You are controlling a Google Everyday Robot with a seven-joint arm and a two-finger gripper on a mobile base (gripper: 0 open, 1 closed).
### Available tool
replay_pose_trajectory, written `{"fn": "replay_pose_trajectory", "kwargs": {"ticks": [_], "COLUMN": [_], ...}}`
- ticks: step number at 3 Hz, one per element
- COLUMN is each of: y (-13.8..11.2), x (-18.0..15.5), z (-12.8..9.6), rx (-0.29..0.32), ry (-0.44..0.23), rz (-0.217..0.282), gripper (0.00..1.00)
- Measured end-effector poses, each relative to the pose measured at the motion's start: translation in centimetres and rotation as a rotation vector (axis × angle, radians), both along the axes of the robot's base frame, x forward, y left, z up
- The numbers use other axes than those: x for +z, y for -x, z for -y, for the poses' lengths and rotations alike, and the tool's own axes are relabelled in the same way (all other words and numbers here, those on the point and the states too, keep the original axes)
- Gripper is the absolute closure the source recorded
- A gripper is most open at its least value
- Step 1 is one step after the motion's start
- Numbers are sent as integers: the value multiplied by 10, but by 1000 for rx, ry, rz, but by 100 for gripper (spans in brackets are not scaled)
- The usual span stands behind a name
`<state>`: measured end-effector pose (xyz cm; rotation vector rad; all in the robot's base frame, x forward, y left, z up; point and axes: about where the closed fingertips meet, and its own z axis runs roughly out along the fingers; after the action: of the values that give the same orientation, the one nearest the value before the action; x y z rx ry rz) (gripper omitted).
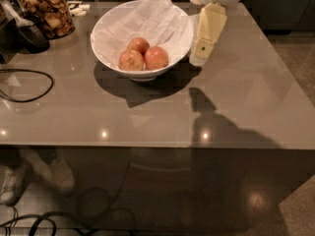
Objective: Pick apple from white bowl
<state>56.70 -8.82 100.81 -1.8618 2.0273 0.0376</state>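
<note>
The white bowl [106, 50] stands on the grey table, lined with crumpled white paper [152, 18]. Three apples lie in it: the reddest apple [156, 57] at the right, a yellower one [131, 60] at the left, and a third [139, 44] behind them. My gripper [199, 58] hangs from the white arm at the top right. Its cream-coloured fingers point down, just right of the bowl's rim and above the table. It holds nothing that I can see.
A glass jar of brown snacks [47, 9] stands at the back left beside a dark object [27, 33]. A black cable [24, 85] loops on the table's left side. The table's front edge [147, 145] runs across the middle of the view.
</note>
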Motion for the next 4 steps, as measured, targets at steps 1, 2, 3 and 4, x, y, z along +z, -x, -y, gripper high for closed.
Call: {"fn": "replay_pose_trajectory", "kwargs": {"ticks": [1,2,3,4], "y": [-12,-30,-46,-60], "x": [5,4,4,0], "z": [-17,-37,-60,-75], "rx": [31,24,45,64], "ry": [-3,-66,-98,-116], "rz": [21,34,41,26], "gripper": [0,0,6,21]}}
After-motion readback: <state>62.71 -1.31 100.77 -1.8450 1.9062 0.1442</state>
